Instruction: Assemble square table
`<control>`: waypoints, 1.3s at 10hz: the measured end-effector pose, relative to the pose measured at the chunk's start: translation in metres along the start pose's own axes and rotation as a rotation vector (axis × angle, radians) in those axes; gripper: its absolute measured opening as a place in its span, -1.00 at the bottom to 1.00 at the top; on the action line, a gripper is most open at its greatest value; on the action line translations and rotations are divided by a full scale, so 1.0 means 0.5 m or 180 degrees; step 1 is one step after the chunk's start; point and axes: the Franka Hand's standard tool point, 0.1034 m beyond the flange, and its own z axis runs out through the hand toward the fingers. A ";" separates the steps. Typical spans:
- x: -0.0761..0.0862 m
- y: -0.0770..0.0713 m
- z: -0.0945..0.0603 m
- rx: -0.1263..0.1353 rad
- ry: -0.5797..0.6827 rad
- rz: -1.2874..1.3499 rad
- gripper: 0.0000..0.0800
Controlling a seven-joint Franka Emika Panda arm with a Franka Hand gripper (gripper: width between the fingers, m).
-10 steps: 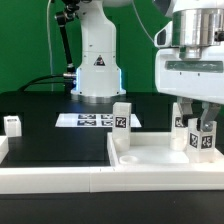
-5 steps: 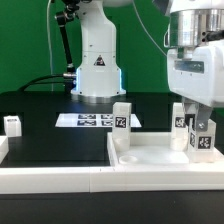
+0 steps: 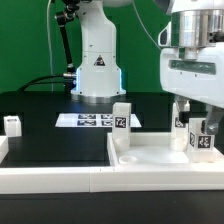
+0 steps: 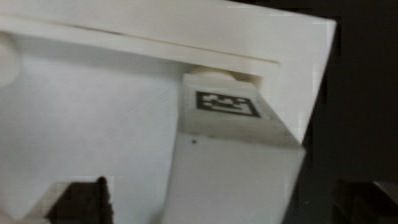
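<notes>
The white square tabletop (image 3: 150,155) lies at the exterior view's right, and also shows in the wrist view (image 4: 98,110). Three tagged white legs stand on it: one at its back-left corner (image 3: 122,117), one at the back right (image 3: 180,120) and one at the right (image 3: 203,142). A fourth leg (image 3: 12,124) stands alone at the far left. My gripper (image 3: 203,122) hangs over the right leg, fingers on either side of its top. In the wrist view the gripper (image 4: 222,205) is open, with that leg (image 4: 231,130) between the fingers and a gap on each side.
The marker board (image 3: 88,120) lies flat on the black table in front of the robot base (image 3: 97,65). Long white border bars (image 3: 50,180) run along the front edge and past the left leg.
The gripper opened wider. The leg under it has turned a little; the other parts have not moved.
</notes>
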 end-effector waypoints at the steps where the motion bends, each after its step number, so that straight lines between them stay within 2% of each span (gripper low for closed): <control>1: -0.003 -0.008 -0.002 0.0011 0.0008 -0.0391 0.61; 4: 0.001 -0.007 0.000 0.0011 0.0017 -0.1025 0.62; 6: -0.008 -0.004 0.000 -0.0068 0.0059 -0.1484 0.62; 8: -0.009 -0.007 0.000 -0.0046 0.0076 -0.1958 0.62; 11: -0.014 -0.016 0.002 0.0035 0.0165 -0.2867 0.62; 13: -0.016 -0.019 0.002 0.0051 0.0187 -0.3128 0.62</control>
